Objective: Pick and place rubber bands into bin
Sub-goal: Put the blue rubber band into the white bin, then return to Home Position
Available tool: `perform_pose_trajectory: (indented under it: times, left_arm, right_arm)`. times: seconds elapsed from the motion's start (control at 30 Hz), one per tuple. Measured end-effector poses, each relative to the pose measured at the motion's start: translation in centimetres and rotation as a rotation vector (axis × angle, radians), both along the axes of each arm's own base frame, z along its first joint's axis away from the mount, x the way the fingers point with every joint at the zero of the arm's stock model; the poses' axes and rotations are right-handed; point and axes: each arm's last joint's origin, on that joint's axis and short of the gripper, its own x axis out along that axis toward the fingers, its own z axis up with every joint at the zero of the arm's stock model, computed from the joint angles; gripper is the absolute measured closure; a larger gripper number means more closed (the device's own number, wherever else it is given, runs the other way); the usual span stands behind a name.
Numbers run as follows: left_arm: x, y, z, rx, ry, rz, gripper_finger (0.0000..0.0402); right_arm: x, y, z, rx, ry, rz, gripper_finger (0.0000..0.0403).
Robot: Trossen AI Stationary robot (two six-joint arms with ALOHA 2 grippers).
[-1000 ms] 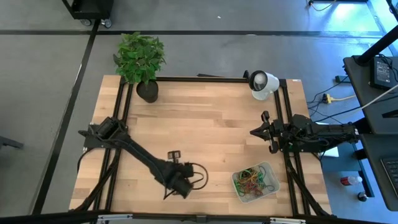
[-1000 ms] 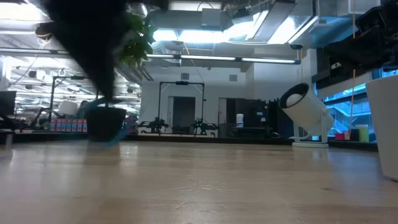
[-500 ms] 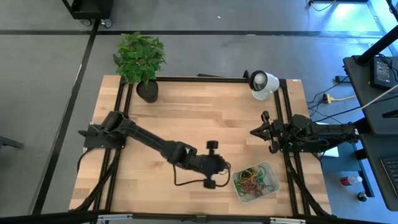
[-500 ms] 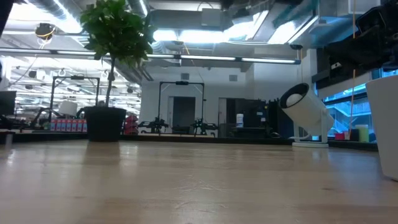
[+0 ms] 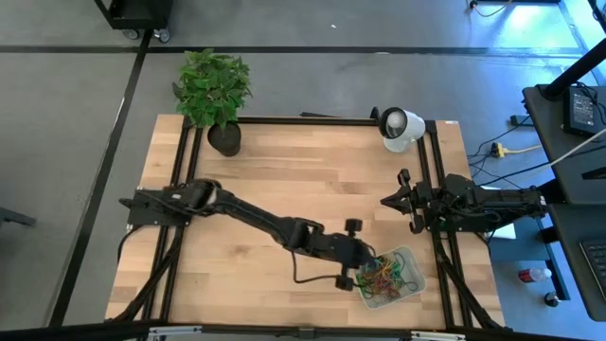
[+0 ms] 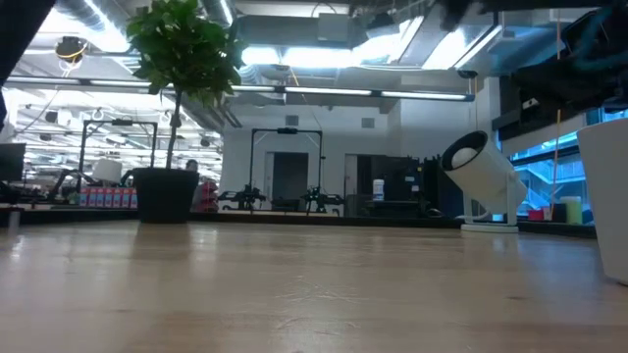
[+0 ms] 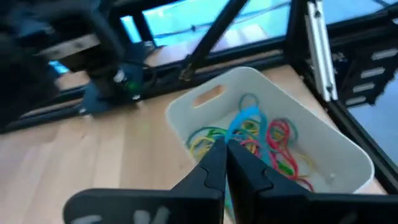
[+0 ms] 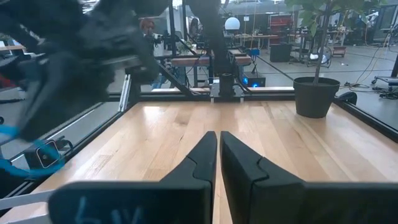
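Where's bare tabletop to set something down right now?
Bare wood lies between the plant pot and the white camera device, and along the near-left edge. It's crowded by the bin, where the left pincer hovers over the rubber bands.

A pale wooden counter framed by black metal rails stands on a grey concrete floor; a leafy green plant in a black pot sits at one far corner, a white round camera-like device at the other; beyond, long ceiling strip lights glow over a dark doorway frame; blue-lit windows line one side.
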Motion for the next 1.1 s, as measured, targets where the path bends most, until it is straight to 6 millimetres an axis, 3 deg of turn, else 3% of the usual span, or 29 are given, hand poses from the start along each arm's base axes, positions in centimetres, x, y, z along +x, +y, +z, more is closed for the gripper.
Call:
perform_pose_trajectory:
  times: [0.17,0.33,0.6,0.9,1.1]
  left_arm:
    - [2.4,-0.9,-0.6,0.011,-0.001,-0.059,0.04]
    - [3.7,-1.4,-2.7,0.022,0.025,-0.084,0.0398]
    - [3.7,-1.7,-4.5,0.033,0.097,-0.137,0.0357]
    - [3.4,-1.6,-5.0,0.05,0.158,-0.134,0.0278]
    - [2.9,-1.0,-4.5,0.112,0.225,-0.065,0.0254]
  right_arm:
    - [0.0,0.0,0.0,-0.001,-0.001,0.0,0.0377]
    - [0.0,0.0,0.0,-0.001,0.0,0.001,0.0377]
    - [0.0,0.0,0.0,0.0,-0.001,0.0,0.0377]
    - [0.0,0.0,0.0,0.001,0.0,0.0,0.0377]
    - [0.0,0.0,0.0,0.001,0.0,0.001,0.0377]
